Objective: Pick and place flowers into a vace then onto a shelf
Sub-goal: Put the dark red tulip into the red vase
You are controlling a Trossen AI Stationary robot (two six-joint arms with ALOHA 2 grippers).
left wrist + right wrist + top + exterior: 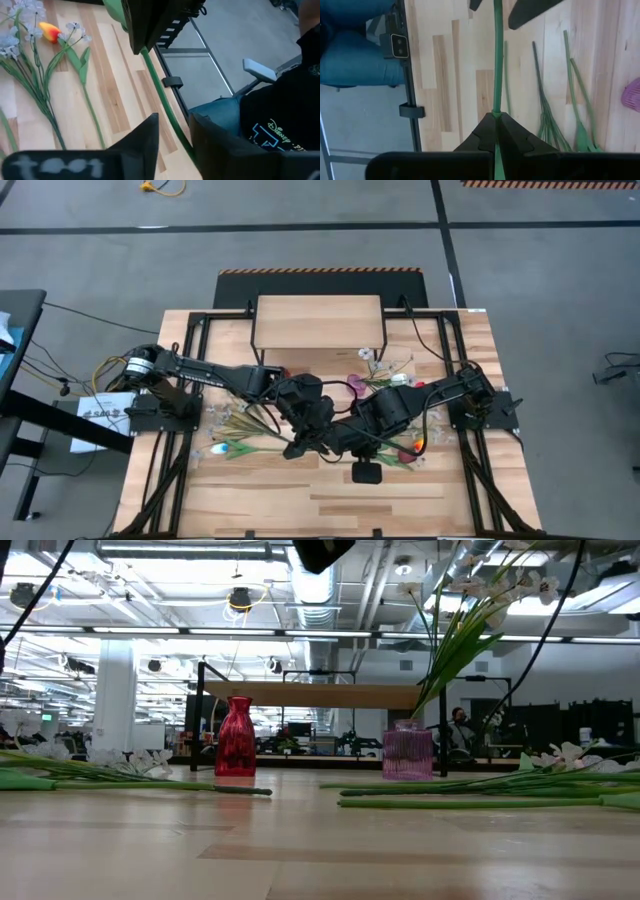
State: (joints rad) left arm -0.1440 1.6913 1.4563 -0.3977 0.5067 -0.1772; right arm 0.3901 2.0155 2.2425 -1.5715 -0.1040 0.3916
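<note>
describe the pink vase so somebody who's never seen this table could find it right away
Start at the shelf, the raised light-wood board at the table's far edge. In the low view two small vases stand in front of it. The pink vase is the pale, ribbed, see-through one holding the white spray; the red vase beside it holds nothing.

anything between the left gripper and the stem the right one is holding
Nothing visible. The right gripper is shut on a green flower stem, and in the left wrist view that stem already runs between the left gripper's two open fingers, with only bare table and floor behind it.
</note>
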